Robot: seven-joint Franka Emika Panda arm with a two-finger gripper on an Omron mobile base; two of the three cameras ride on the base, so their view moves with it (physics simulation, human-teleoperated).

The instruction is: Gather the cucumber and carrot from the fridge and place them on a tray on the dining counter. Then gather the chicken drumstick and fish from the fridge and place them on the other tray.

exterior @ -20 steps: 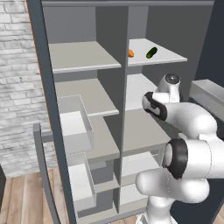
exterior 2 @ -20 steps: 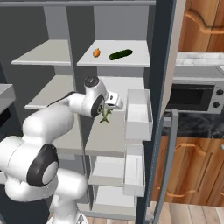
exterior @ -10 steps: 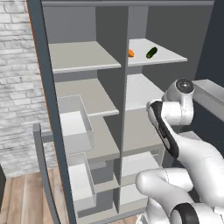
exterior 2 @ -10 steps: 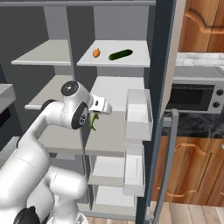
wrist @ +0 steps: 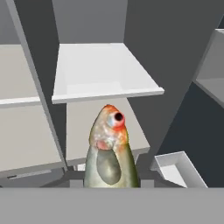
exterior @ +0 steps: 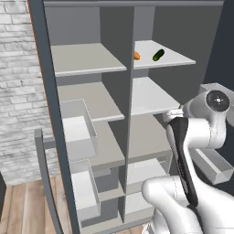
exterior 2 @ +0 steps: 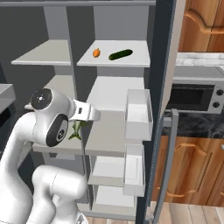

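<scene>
Looking at left base view, I see the carrot (exterior: 136,55) and cucumber (exterior: 158,55) on the fridge's (exterior: 132,105) top right shelf, well above the arm. Right base view: carrot (exterior 2: 96,53) and cucumber (exterior 2: 120,54) same spot; fish (exterior 2: 75,130) tail pokes out just below the wrist. Hand view: gripper (wrist: 112,181) is clamped on the fish (wrist: 110,151), head pointing fwd toward the shelves.

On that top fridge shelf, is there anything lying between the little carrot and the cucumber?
No. In the right base view the carrot and cucumber lie apart on the top shelf, with bare shelf between them. The left base view shows the same gap.
</scene>
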